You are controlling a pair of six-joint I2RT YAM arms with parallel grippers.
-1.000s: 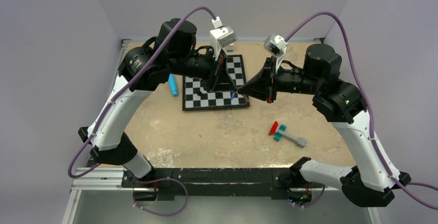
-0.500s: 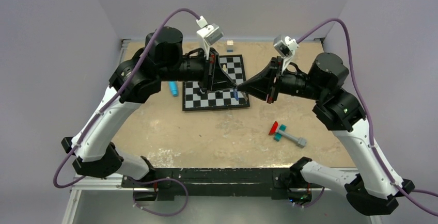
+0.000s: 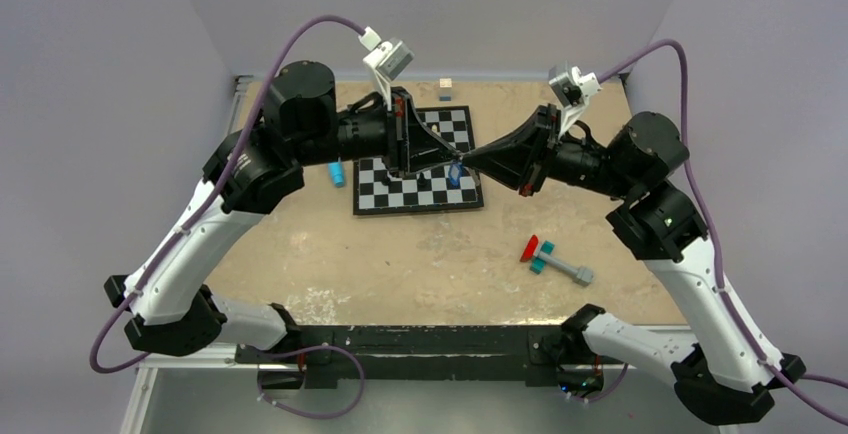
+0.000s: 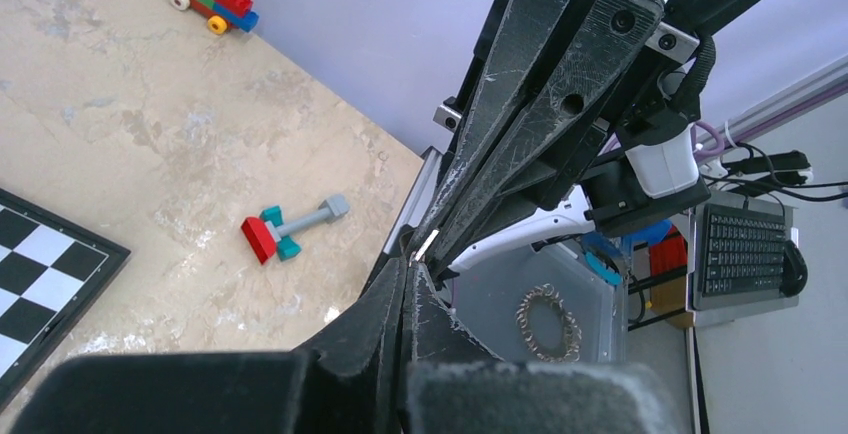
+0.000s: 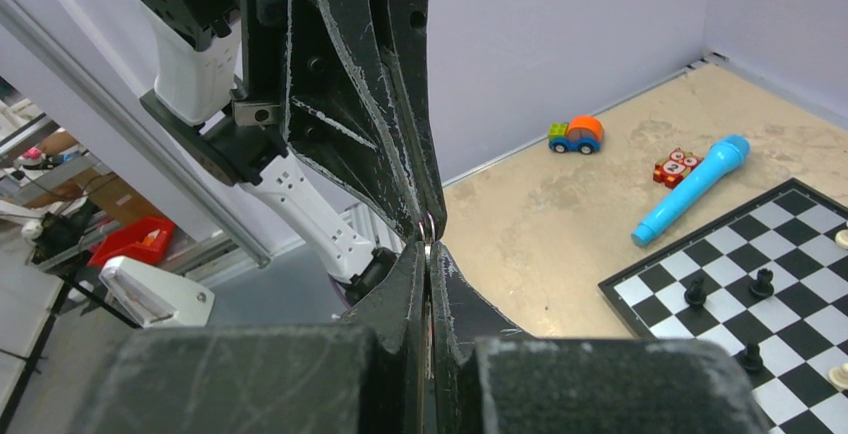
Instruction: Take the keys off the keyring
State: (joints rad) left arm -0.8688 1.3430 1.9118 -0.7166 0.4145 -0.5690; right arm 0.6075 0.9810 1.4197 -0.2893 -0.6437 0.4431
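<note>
My left gripper [image 3: 455, 159] and right gripper [image 3: 470, 162] meet tip to tip in the air above the right edge of the chessboard [image 3: 415, 192]. Both are shut. In the right wrist view a thin silvery loop of the keyring [image 5: 426, 226] is pinched between my right gripper [image 5: 428, 246] and the other gripper's tips. In the left wrist view a small silvery strip [image 4: 425, 244] shows just beyond my shut left gripper [image 4: 408, 266]. The blue-headed key [image 3: 455, 175] hangs just below the meeting tips. Its blade is too small to make out.
A light-blue cylinder [image 3: 335, 172] lies left of the chessboard. A red-teal-grey toy [image 3: 553, 260] lies at the front right. A small block [image 3: 445, 84] sits by the back wall. Chess pieces [image 5: 695, 292] stand on the board. Toy cars [image 5: 575, 135] sit near the wall.
Both grippers have risen together with tips still touching, and the blue key has risen with them. Both arms' elbows have swung outward.
</note>
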